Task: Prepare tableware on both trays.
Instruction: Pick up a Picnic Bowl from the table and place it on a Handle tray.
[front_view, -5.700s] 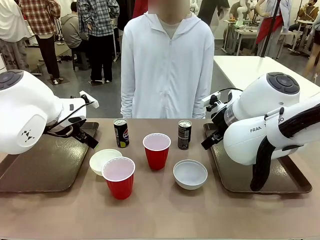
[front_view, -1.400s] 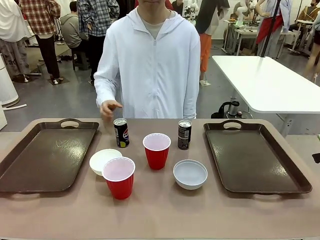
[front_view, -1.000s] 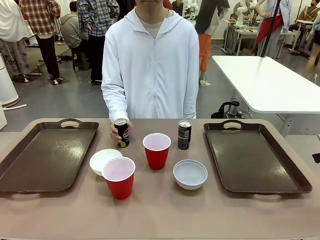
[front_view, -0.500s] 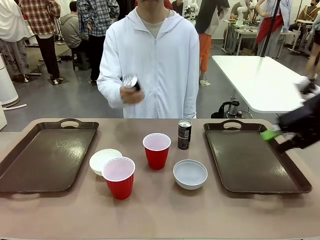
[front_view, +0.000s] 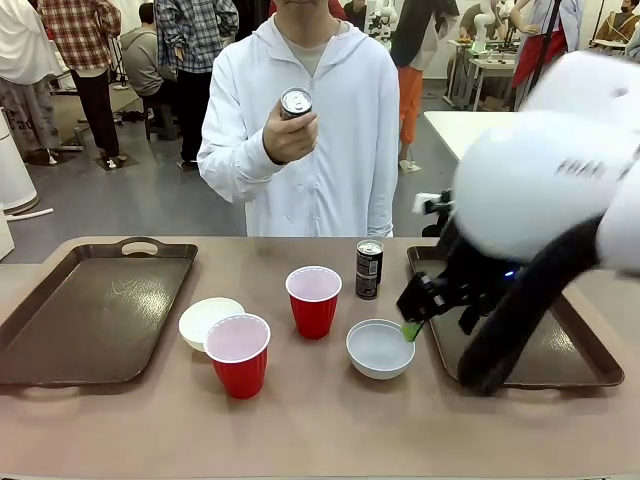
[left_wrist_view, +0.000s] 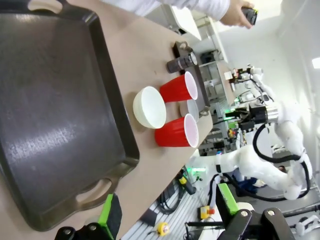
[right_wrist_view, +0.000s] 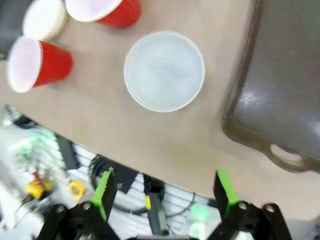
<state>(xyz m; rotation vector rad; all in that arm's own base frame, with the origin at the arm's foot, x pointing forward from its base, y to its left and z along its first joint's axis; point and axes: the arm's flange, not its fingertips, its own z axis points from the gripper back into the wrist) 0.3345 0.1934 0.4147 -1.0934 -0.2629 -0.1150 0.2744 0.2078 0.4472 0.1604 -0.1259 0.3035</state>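
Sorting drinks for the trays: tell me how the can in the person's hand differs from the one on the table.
Held can is raised in the person's hand; table can rests on the table. Held can tilts its top toward the camera; table can stands upright. Both are dark with silver tops.

Bulky white right arm (front_view: 545, 170), black cable (front_view: 515, 320) looping beneath; its black claw (right_wrist_view: 164, 184) wears green pads (right_wrist_view: 106, 186) (bright lime).

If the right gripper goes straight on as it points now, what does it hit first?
Probably the white bowl, which lies ahead between the open right gripper's fingers. Depth is unclear; it could land on the table just short of it.
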